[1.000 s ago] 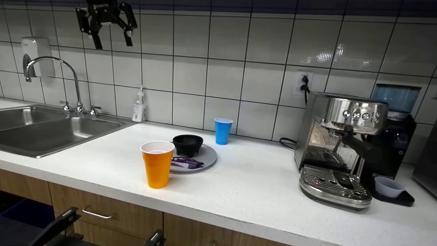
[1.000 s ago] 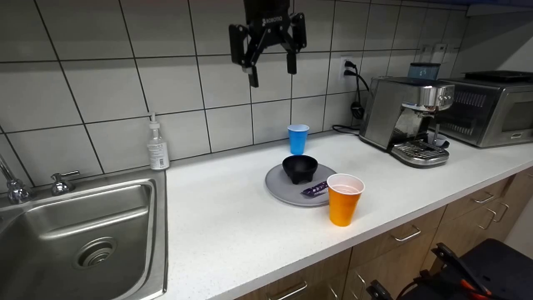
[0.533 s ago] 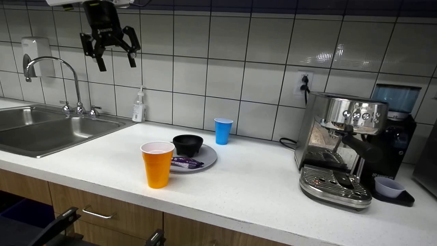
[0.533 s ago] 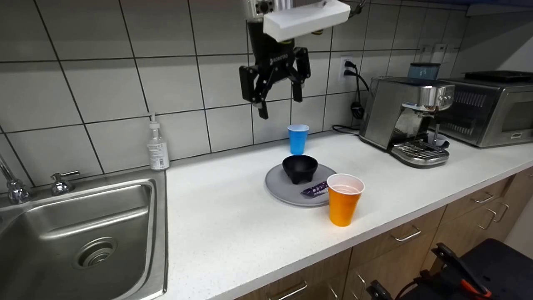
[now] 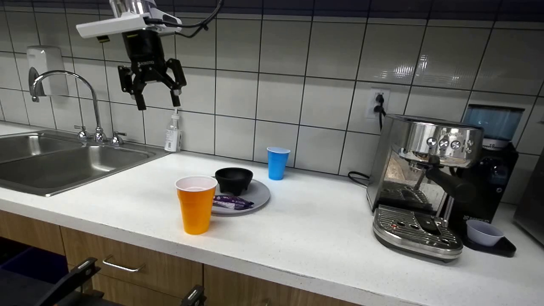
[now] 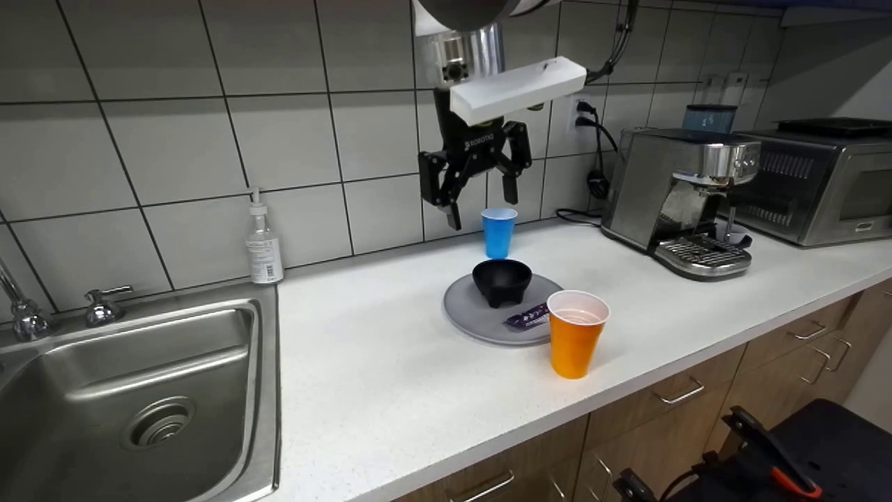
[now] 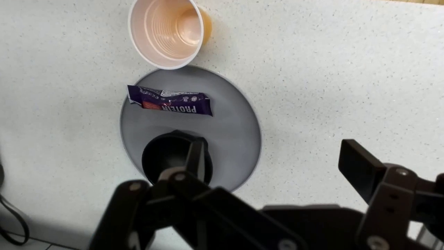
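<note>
The gripper [image 7: 273,152] hangs spread wide, empty; below, the bowl [image 7: 161,152] lies left of mid-gap in the wrist view.

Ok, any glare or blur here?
In an exterior view, glare on glossy white wall tiles; in both exterior views, bright streaks in the rectangular steel sink; in the wrist view, the black gripper looks slightly soft, the oblong purple printed wrapper legible.

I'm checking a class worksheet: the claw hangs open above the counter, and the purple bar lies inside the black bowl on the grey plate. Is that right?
No: the wrist view shows the purple bar lying on the grey plate beside the black bowl, not inside it. The rest is right.
</note>
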Available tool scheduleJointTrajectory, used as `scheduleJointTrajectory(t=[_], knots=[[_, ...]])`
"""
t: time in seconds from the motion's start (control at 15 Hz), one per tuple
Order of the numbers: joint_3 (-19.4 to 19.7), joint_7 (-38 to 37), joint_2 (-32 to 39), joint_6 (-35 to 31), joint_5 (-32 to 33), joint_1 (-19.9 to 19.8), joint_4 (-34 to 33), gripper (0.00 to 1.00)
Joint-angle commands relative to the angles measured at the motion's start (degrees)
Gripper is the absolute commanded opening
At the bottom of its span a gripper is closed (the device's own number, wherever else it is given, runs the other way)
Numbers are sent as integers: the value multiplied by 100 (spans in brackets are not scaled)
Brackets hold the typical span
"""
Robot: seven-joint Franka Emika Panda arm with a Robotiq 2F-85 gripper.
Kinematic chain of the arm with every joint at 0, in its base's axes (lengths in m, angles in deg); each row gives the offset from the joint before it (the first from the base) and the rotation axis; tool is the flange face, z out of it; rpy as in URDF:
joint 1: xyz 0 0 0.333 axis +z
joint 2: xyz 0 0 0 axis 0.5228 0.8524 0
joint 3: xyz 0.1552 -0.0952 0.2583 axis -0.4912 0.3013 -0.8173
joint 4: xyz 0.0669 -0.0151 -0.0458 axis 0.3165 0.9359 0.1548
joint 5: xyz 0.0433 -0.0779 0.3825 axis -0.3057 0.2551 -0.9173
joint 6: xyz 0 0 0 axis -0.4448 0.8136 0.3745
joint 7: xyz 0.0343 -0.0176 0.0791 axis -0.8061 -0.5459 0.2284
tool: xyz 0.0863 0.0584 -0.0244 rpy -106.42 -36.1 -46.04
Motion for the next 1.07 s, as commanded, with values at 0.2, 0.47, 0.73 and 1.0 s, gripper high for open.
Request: scheduleJointTrajectory(t=[0.2,0.47,0.73,1.0], knots=[[267,-390,679,-448,405,-105,-220,100],[468,-477,1128,-585,612,-85,-466,100],[651,-578,1598,-689,737,-26,-809,100],[794,-686,2066,-743,661,41,-1177,100]])
